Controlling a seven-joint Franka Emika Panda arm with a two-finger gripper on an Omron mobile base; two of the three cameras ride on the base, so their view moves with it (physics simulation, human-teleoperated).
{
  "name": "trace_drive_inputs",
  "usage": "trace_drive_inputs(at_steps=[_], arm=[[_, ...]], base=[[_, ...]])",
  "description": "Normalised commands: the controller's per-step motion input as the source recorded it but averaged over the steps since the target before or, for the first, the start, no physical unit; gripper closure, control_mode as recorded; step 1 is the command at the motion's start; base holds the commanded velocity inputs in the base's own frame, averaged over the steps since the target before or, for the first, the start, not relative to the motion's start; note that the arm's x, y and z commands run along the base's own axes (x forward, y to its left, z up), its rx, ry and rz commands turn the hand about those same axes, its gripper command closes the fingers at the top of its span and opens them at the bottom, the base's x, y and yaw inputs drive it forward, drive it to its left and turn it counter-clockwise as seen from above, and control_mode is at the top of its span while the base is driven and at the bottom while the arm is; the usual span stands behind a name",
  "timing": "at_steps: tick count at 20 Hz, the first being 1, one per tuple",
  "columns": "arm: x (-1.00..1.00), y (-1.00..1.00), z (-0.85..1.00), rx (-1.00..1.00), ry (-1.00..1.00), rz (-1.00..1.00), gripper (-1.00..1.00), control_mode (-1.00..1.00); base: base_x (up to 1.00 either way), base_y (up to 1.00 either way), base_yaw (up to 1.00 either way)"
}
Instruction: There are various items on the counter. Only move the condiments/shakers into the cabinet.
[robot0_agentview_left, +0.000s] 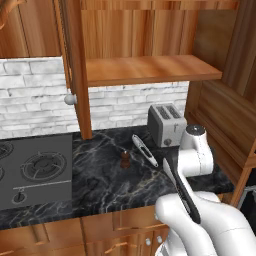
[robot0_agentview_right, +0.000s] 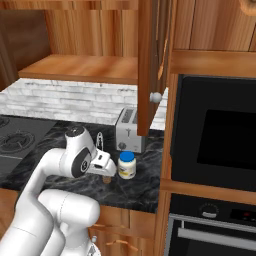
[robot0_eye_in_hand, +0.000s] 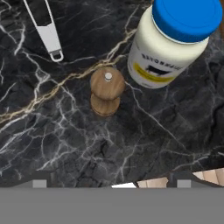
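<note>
Directly beneath my wide-open pincer (robot0_eye_in_hand: 109, 186), the light wooden shaker (robot0_eye_in_hand: 106, 90) stood upright on the counter (robot0_eye_in_hand: 65, 144), just beside the blue-lidded jar (robot0_eye_in_hand: 175, 41), its axis toward me.

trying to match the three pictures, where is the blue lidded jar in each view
Left base view: cannot make it out; the arm covers that part of the counter.
Right base view: blue lidded jar low centre, in front of the toaster.
Hand view: jar top right.
Shared landmark: the light wooden shaker beside it.
</note>
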Motion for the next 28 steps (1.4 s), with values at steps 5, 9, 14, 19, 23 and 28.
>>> trace_drive_inputs(at_steps=[5, 9, 14, 19, 23, 28], arm=[[0.0, 0.0, -0.17, 0.0, 0.0, 0.0, -1.0, -1.0], [0.0, 0.0, -0.13, 0.0, 0.0, 0.0, -1.0, -1.0], [0.07, 0.0, -0.18, 0.0, 0.0, 0.0, -1.0, -1.0], [0.25, 0.0, -0.18, 0.0, -0.01, 0.0, -1.0, -1.0], [0.27, 0.02, -0.2, 0.0, 0.0, 0.0, -1.0, -1.0], [0.24, 0.07, -0.27, 0.0, 0.0, 0.0, -1.0, -1.0]], base=[[0.0, 0.0, 0.0], [0.0, 0.0, 0.0], [0.0, 0.0, 0.0], [0.0, 0.0, 0.0], [0.0, 0.0, 0.0], [0.0, 0.0, 0.0]])
